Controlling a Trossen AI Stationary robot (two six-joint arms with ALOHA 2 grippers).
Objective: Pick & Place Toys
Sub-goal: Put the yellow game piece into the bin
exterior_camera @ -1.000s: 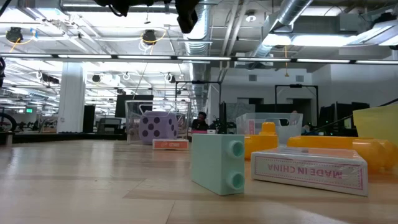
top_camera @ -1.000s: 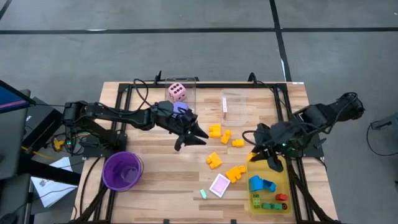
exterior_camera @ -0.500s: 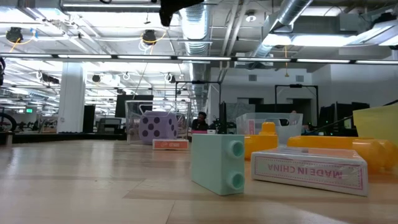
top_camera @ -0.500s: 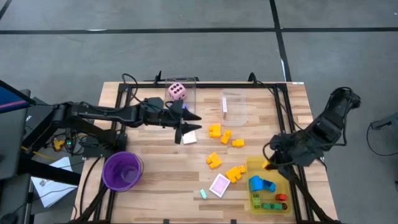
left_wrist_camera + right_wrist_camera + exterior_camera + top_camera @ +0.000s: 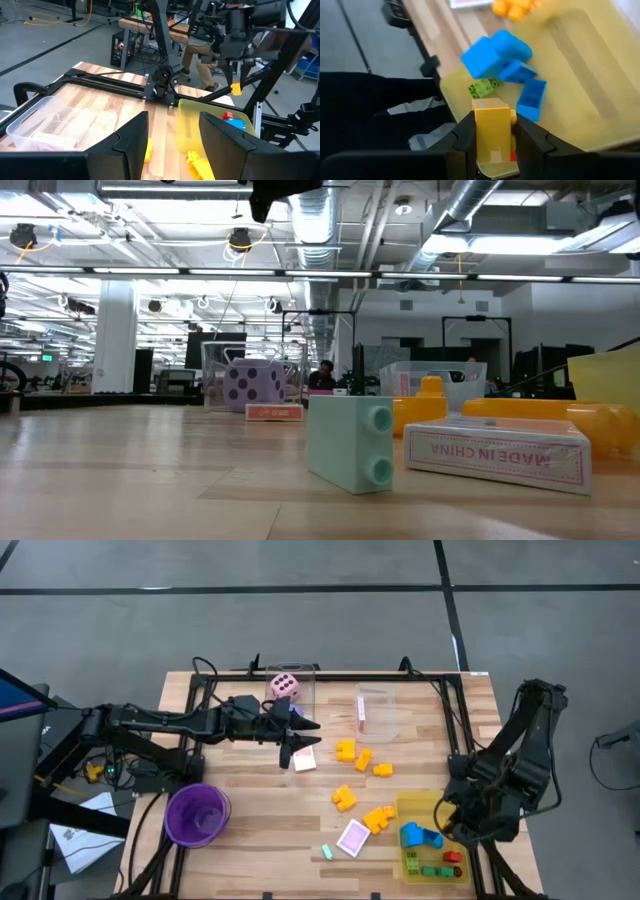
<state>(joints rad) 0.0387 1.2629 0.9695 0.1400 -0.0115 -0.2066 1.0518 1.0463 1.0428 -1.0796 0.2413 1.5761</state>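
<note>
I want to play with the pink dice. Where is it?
In the high view the pink dice sits at the table's far edge, left of the middle, inside a clear box, just beyond the left gripper.

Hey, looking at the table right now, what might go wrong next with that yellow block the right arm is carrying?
The right gripper holds the yellow block above the yellow tray, near its edge; released here, it might bounce off the blue blocks or tip over the rim onto the floor. The left gripper hovers far off by the clear box, so collision looks unlikely.
</note>
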